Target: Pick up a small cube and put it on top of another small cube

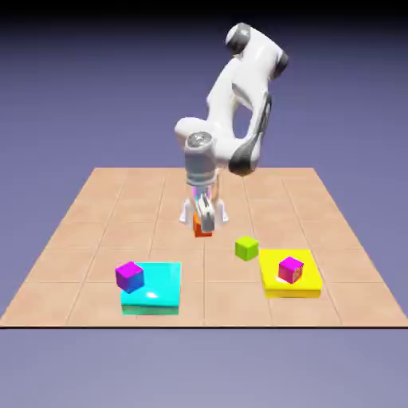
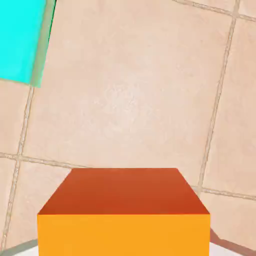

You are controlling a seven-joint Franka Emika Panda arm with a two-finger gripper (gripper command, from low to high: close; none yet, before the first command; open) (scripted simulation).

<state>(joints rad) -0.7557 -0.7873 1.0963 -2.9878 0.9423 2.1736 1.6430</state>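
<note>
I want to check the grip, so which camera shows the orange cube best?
The hand view: the orange cube fills its bottom, large and sharp. The exterior view shows only a small orange patch under the gripper.

**Even light, crisp render over the tiled table**

Soft, bright light falls from above on the tiled table (image 1: 103,231); the backdrop (image 1: 64,96) darkens toward the top. Shadows are faint, glare nil. The orange cube (image 2: 124,215) looms large yet sharp in the hand view, its top face darker than its front.
</note>
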